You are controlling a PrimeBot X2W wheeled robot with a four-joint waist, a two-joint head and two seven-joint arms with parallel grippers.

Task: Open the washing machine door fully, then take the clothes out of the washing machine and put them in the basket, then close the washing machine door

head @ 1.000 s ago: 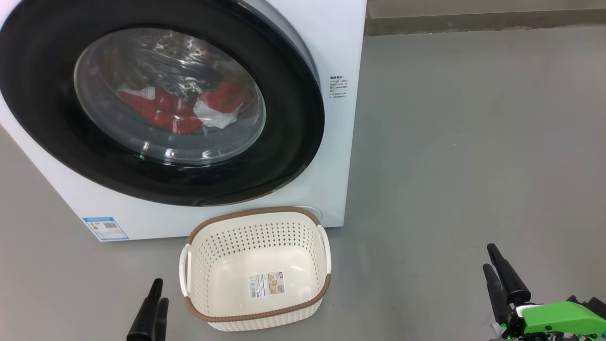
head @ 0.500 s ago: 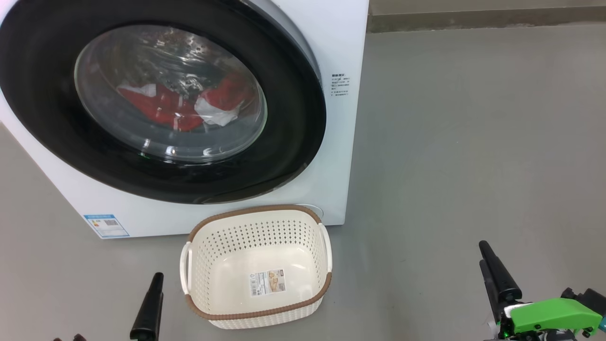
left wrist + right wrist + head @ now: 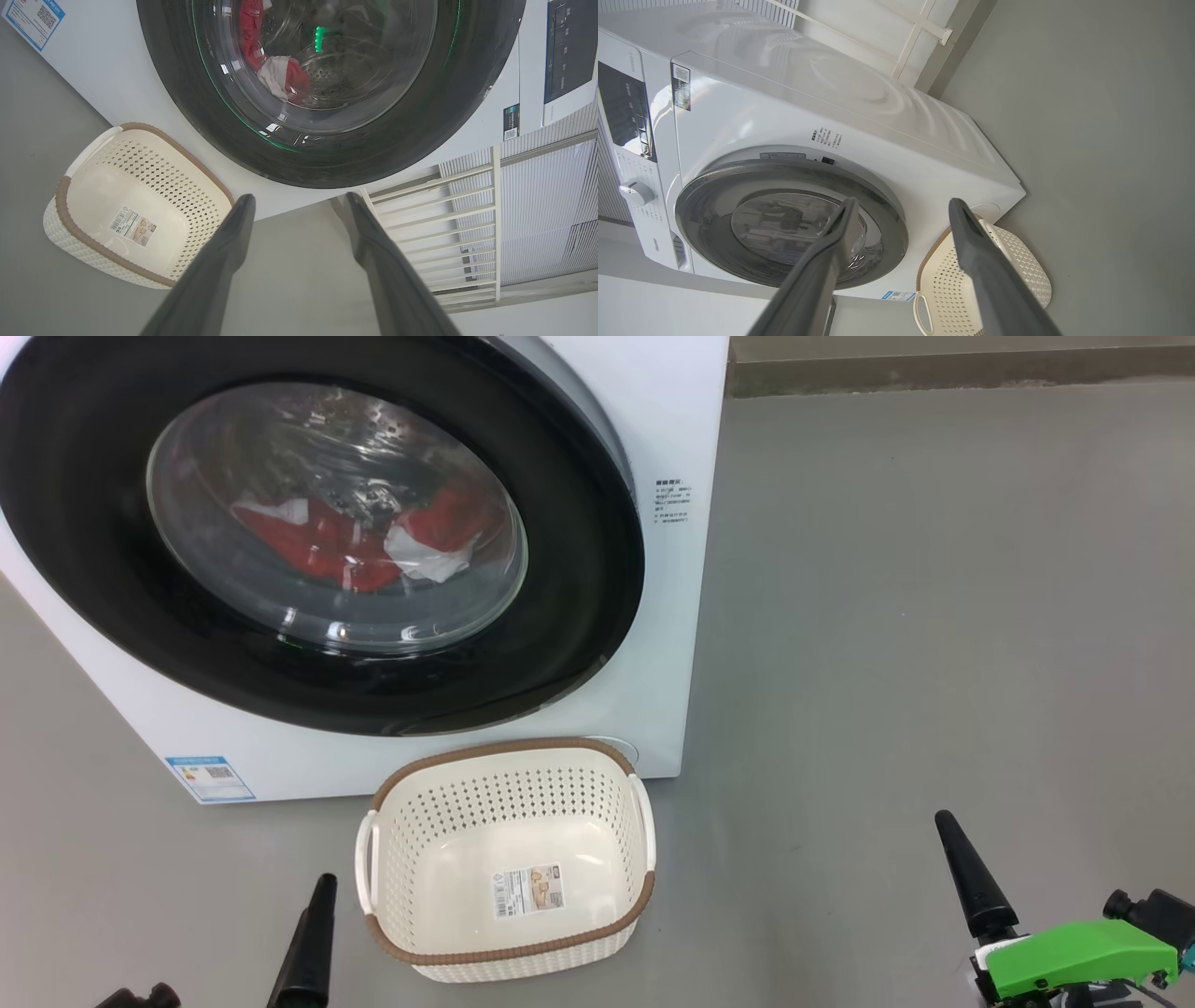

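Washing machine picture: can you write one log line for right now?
door: slightly ajar | clothes: inside washing machine | basket: empty, on floor | left tool: open, empty | right tool: open, empty | next: open door

Left gripper and right gripper hang spread wide, empty.

Smooth grey floor, darker strip along far edge. Standing on it: white washing machine at left. Cream basket upright just in front of machine's lower right corner, sticker on btm.
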